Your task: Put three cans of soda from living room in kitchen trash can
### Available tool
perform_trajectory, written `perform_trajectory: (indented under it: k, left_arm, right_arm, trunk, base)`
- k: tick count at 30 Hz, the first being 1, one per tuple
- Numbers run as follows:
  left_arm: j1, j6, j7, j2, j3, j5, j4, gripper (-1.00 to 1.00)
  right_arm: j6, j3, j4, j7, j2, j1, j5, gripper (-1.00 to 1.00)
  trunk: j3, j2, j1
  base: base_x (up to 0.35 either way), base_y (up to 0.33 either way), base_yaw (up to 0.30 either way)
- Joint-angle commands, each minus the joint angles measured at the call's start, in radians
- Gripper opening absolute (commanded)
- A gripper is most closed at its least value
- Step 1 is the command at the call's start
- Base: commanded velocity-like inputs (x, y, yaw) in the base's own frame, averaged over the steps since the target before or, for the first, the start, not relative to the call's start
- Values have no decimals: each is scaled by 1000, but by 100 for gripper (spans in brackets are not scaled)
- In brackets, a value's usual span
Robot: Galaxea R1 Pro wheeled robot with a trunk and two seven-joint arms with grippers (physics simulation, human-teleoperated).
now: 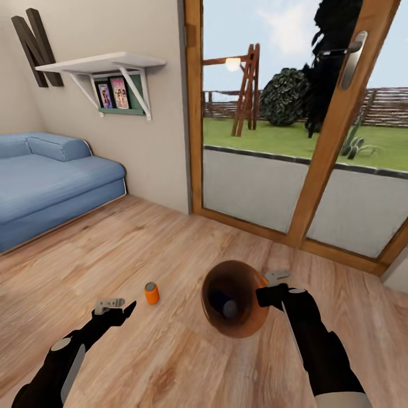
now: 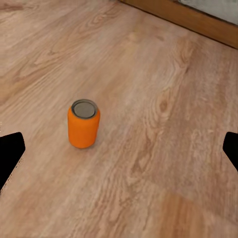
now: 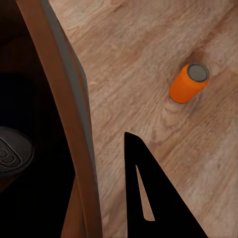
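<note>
Now the right hand [image 1: 271,287] is clenched on the rim of the bin [image 1: 249,326], holding it off the wood floor [image 1: 170,249] with its mouth tipped toward the camera. Deep inside the bin's brown interior lies a dark can [image 1: 229,307] with a pale top; the right wrist view shows that can's top [image 3: 12,153] down in the shadow just past the rim [image 3: 67,114], and one finger [image 3: 148,198] of the right hand outside the wall.

An orange can [image 1: 151,293] stands upright on the floor between the two hands, ahead of the left hand [image 1: 116,306] and a little to its right, apart from it and from the bin. From the left wrist the orange can [image 2: 84,123] sits out in front of the released left hand, whose two dark fingertips [image 2: 10,153] show wide apart at the picture's edges with nothing between them. From the right wrist the same can [image 3: 189,82] stands on the floor beyond the bin.

Farther off to the left of the left hand is a blue sofa [image 1: 51,181], with a white shelf [image 1: 102,62] on the wall above it. Beyond the right hand stand wooden-framed glass doors [image 1: 328,136] onto a garden.
</note>
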Motion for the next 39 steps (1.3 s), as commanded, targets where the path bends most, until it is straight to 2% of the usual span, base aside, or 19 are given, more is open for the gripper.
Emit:
perform_trajectory:
  k: [1, 9, 32, 39]
  left_arm:
    - [0, 0, 0, 0, 0, 0, 0, 100]
    - [0, 0, 0, 0, 0, 2, 0, 100]
    - [0, 0, 0, 0, 0, -5, 18, 100]
    - [0, 0, 52, 1, 0, -8, 51, 100]
  right_arm:
    - [2, 1, -1, 0, 0, 0, -15, -100]
    - [2, 2, 0, 0, -1, 0, -14, -100]
    - [2, 2, 0, 0, -1, 0, -14, -100]
    - [2, 2, 0, 0, -1, 0, -14, -100]
  trunk:
    - [0, 0, 0]
    - [0, 0, 0]
    - [0, 0, 0]
    - [0, 0, 0]
  base:
    - [306, -79, 151]
    - [267, 24, 89]
    - [293, 31, 3]
    - [95, 0, 0]
